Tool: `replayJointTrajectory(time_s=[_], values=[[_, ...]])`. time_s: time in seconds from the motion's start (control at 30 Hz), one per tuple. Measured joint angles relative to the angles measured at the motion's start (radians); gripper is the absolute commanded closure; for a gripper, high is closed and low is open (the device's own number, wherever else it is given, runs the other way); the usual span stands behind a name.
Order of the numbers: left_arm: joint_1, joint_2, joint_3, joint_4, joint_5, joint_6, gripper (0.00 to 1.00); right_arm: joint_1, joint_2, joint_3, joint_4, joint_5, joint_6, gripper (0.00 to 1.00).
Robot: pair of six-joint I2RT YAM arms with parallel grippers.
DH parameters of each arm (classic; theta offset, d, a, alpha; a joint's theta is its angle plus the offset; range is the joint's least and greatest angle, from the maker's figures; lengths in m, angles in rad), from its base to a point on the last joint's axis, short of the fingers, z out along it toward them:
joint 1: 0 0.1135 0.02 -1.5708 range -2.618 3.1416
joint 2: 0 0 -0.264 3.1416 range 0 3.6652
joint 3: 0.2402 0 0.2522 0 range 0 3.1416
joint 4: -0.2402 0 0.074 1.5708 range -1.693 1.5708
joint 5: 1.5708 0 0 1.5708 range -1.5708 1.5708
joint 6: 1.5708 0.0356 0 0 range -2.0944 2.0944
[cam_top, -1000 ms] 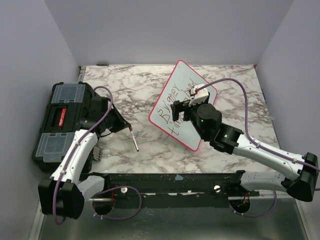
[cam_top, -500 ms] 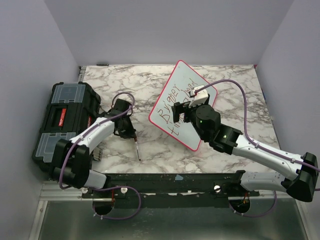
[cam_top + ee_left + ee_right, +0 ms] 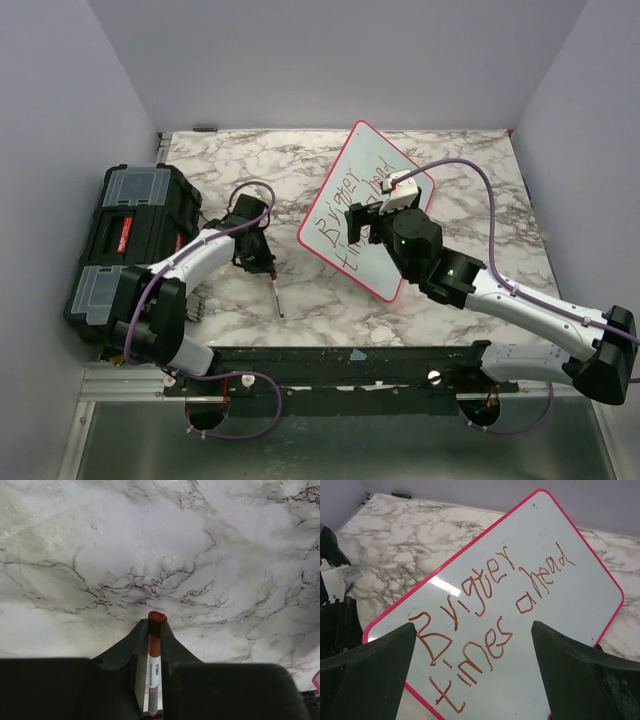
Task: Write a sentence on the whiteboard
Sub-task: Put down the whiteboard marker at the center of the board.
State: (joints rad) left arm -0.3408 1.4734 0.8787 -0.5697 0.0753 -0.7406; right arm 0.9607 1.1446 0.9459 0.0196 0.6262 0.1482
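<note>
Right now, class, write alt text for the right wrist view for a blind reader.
A pink-framed whiteboard lies at an angle on a marble table, with reddish handwriting reading roughly "Brigger times ahead". Two dark fingers stand wide apart at the bottom corners.

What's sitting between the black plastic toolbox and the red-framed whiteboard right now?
The top view shows the left arm's fingers, shut on a slim red-and-white marker, above the white marble tabletop; a small grey ridged object also lies there, beside the toolbox.

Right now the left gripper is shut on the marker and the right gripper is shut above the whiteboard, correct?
No. The right gripper is open, its jaws wide apart above the whiteboard, as the right wrist view shows. The left gripper is indeed shut on the marker.
</note>
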Motion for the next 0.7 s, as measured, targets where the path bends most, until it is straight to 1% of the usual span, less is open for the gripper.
replayJointTrajectory(time_s=[0.07,0.2,0.3,0.33,0.4,0.47,0.53,0.7], values=[[0.000,0.000,0.002,-0.001,-0.008,0.000,0.94,-0.001,0.000,0.000,0.000,0.000,0.000,0.00],[0.000,-0.002,0.004,-0.002,-0.022,0.005,0.77,-0.007,0.000,0.000,0.000,-0.001,0.000,0.00],[0.000,-0.016,0.004,-0.003,-0.026,0.017,0.68,-0.013,0.000,0.000,0.000,-0.003,0.000,0.00],[0.000,-0.022,0.004,-0.003,-0.028,0.018,0.62,-0.014,0.000,0.000,0.000,-0.005,0.000,0.00],[0.000,-0.035,0.004,-0.003,-0.034,0.019,0.41,-0.014,0.000,0.000,0.000,-0.008,0.001,0.00],[0.000,-0.049,0.004,-0.005,-0.039,0.021,0.28,-0.017,0.000,0.000,0.000,-0.009,0.001,0.00],[0.000,-0.059,0.004,-0.005,-0.040,0.029,0.02,-0.019,-0.001,0.000,0.000,-0.010,0.001,0.00],[0.000,-0.104,0.003,0.000,-0.041,0.046,0.02,-0.020,-0.009,0.000,-0.001,-0.011,0.001,0.00]])
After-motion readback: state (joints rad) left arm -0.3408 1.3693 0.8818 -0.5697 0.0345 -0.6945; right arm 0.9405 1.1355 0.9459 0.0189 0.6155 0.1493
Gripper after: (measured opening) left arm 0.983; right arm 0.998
